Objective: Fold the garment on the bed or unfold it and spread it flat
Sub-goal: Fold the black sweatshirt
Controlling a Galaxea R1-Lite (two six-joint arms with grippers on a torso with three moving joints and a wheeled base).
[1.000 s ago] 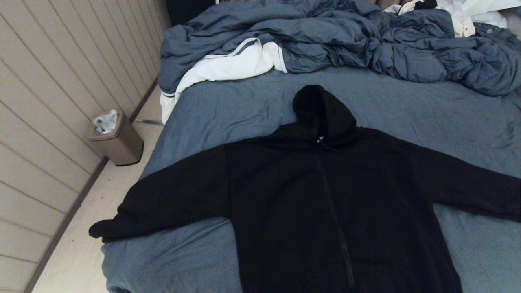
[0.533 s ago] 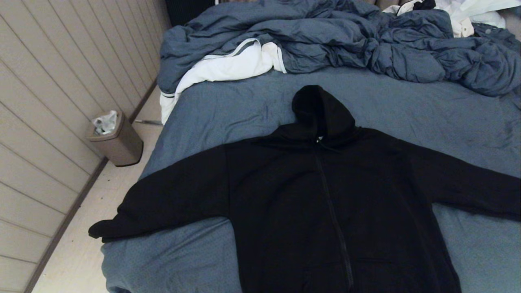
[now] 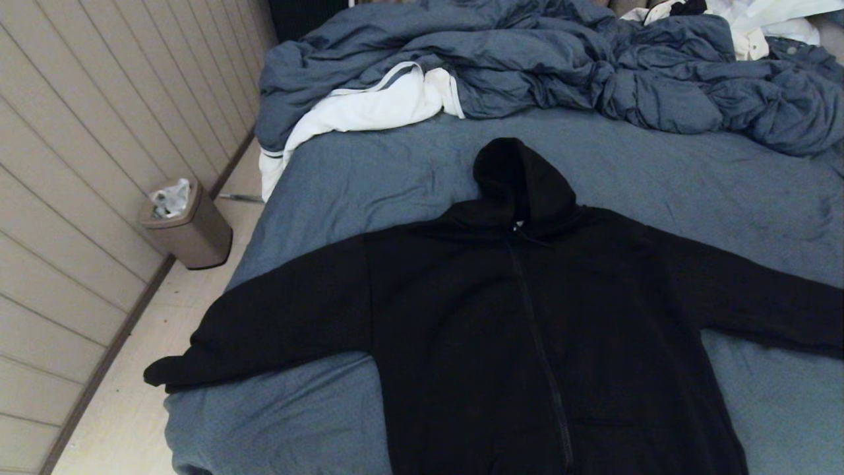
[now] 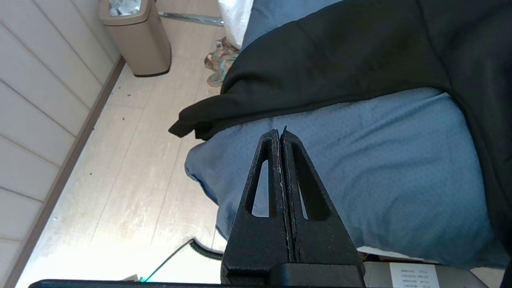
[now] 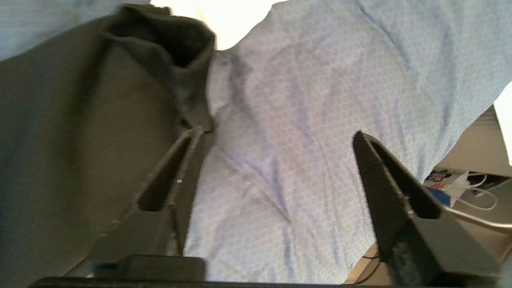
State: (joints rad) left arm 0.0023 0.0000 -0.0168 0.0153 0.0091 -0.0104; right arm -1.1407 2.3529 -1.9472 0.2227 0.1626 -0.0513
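**Desk:** Head view first: what is seen on the bed [image 3: 725, 191]?

**Caption writer:** The garment [image 3: 527, 316] is laid face up across the near half of the blue-grey sheet, zip down the middle, hood pointed toward the far end. Both sleeves are spread outward; the cuff on the robot's left is draped past the mattress edge, over the floor. A rumpled duvet [image 3: 560, 66] is heaped along the far end, with a white cloth [image 3: 369, 105] tucked against it at the left corner. A small bin [image 3: 188, 227] is stood on the floor by the panelled wall. Neither arm is caught in this view.

**Desk:** And the grippers?

**Caption writer:** The left gripper [image 4: 281, 132] is shown by its wrist camera with both fingers pressed together, nothing between them, held over the bare sheet at the bed's near left corner, just short of the hanging sleeve (no contact is visible). The right gripper [image 5: 276, 136] is seen with fingers spread wide, held over wrinkled sheet beside the open cuff of the other sleeve; one fingertip is placed at the cuff's edge, though contact cannot be confirmed.
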